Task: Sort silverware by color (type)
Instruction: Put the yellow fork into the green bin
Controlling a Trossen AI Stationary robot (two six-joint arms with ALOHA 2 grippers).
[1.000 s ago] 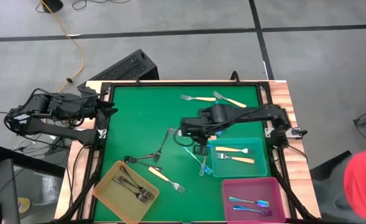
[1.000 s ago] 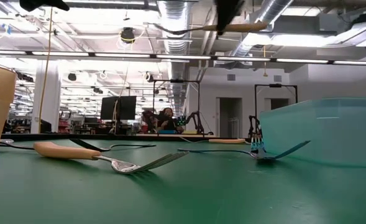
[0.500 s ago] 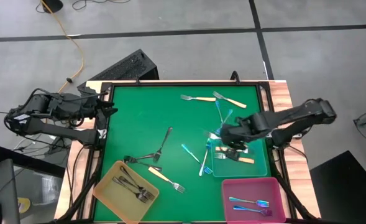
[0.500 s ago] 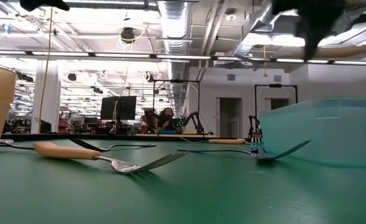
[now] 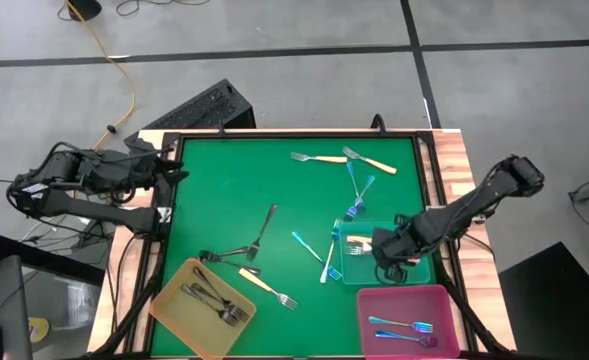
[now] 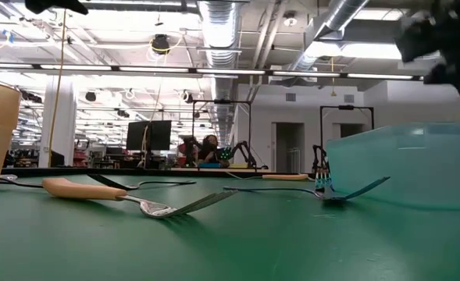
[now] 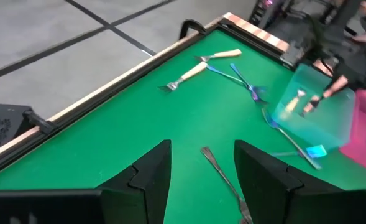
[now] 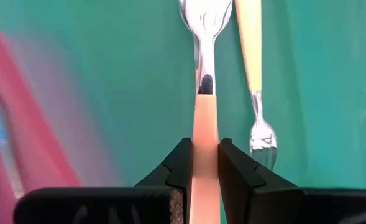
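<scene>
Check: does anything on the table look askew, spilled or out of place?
The yellow tray sits turned at an angle on the left arm's side, while the teal tray and pink tray lie square to the table. Nothing looks spilled or damaged. The right claw grips a cream-handled fork.

Overhead camera: looks straight down, far off, taking in the whole green worktop (image 5: 234, 200) and both arms. Low camera: at worktop height, level, facing the room beyond. Left wrist camera: looks obliquely across the worktop toward the teal tray (image 7: 316, 102). Right wrist camera: very near, looking down into that tray. All four share the tray.
</scene>
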